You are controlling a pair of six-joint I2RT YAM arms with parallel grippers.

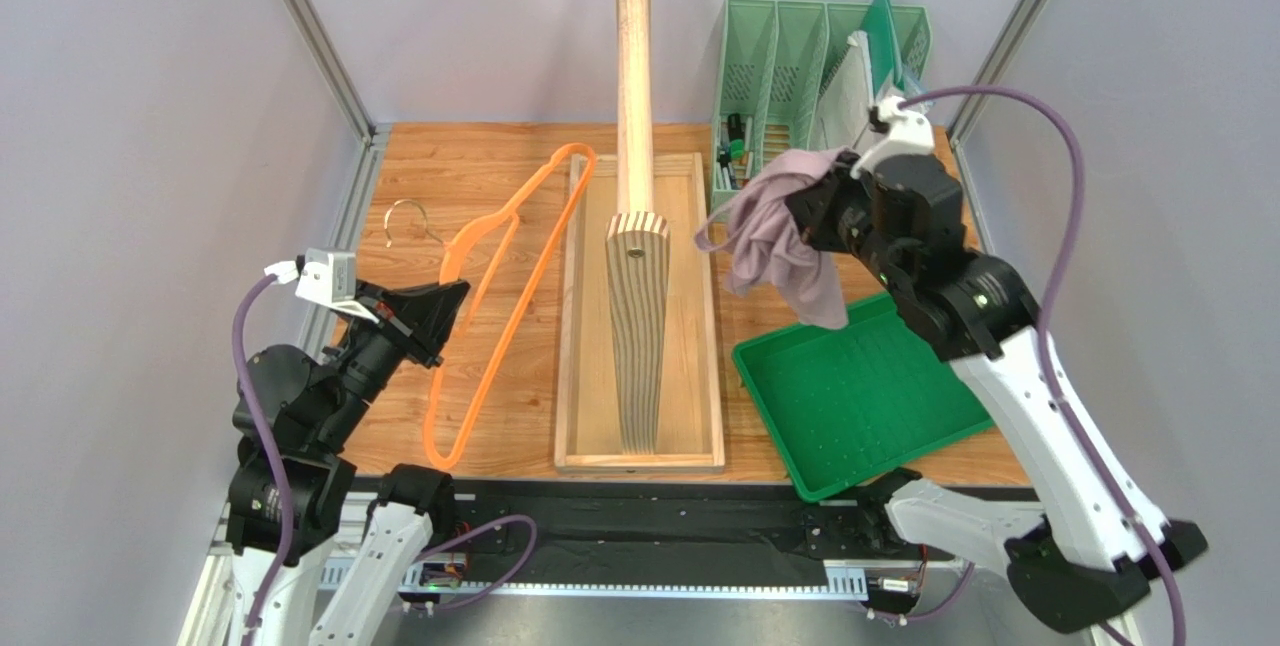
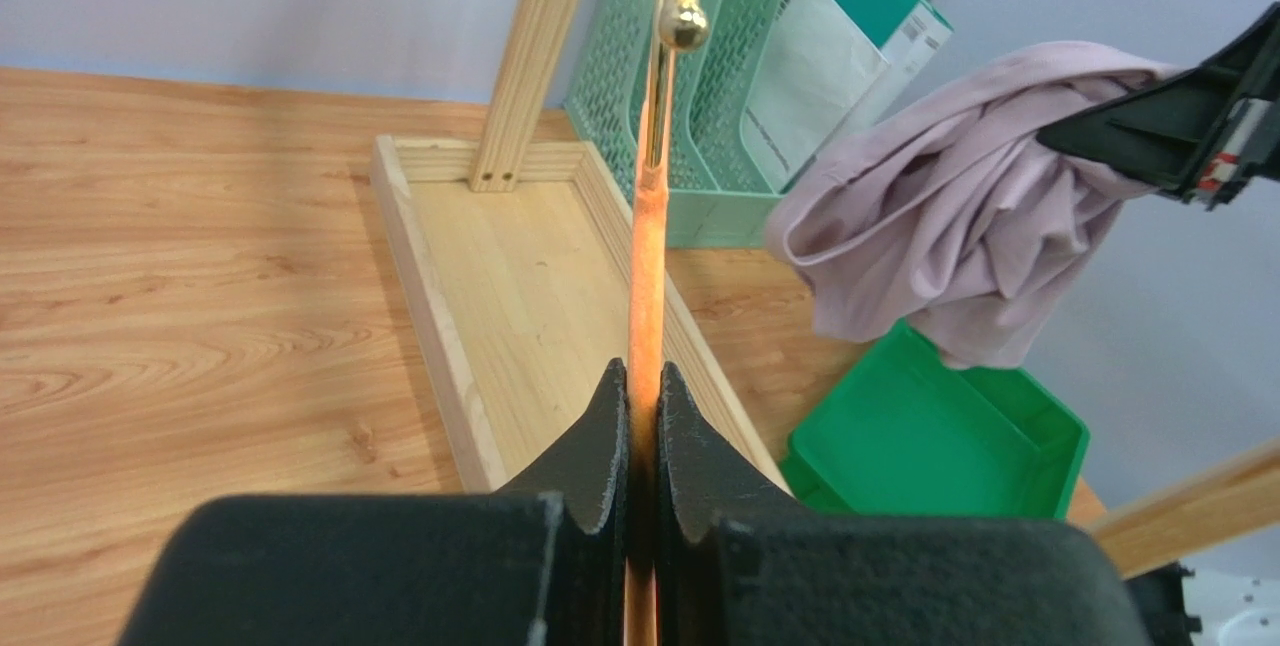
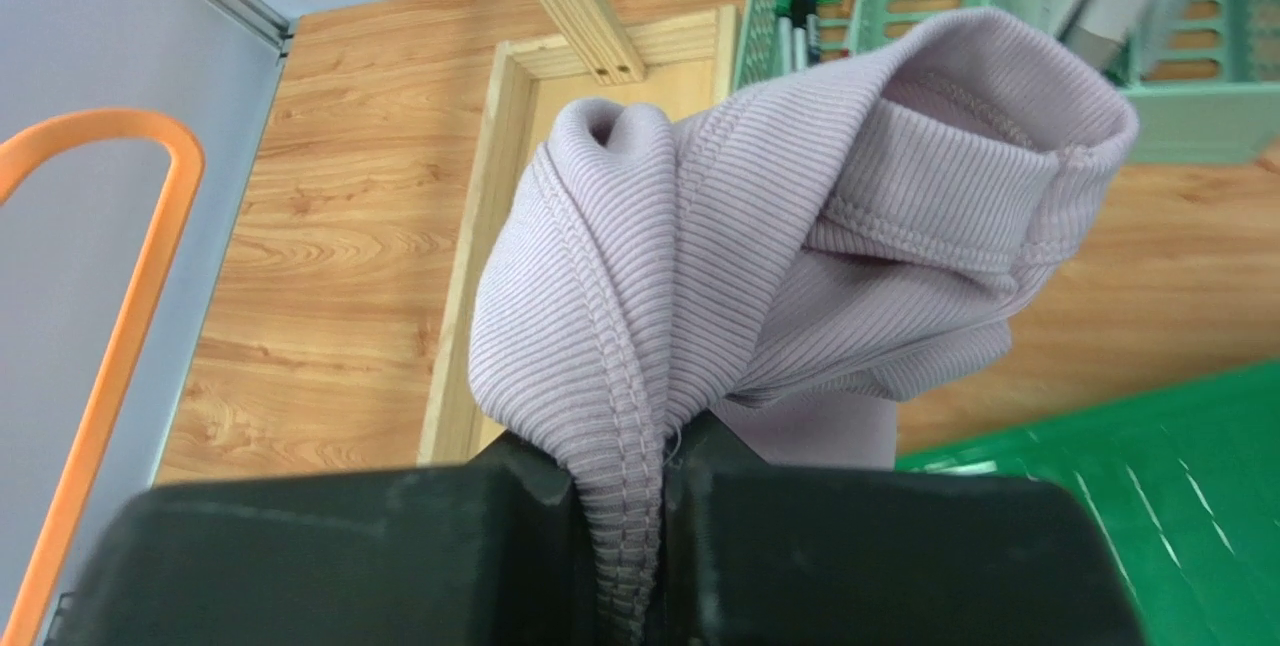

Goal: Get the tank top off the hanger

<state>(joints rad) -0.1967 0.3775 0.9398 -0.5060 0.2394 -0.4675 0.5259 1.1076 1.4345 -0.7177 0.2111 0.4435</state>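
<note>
Right wrist — tank top [image 3: 781,226], mauve ribbed knit, bunched, stitched hems

Top external: fixed high at the near side, tilted down and forward, wide enough to take in the whole table [image 1: 451,166]. Left wrist sits right behind the left gripper [image 2: 642,391], aimed along its fingers across the table toward the far right, with the hanger [image 2: 649,271] edge-on and very close. Right wrist sits right behind the right gripper [image 3: 624,466], aimed down toward the far left, with the tank top [image 3: 751,226] filling most of the frame at close range. All three share the wooden base frame [image 1: 568,376], mint rack [image 1: 781,54] and green tray [image 1: 864,391], plus hanger and tank top.
</note>
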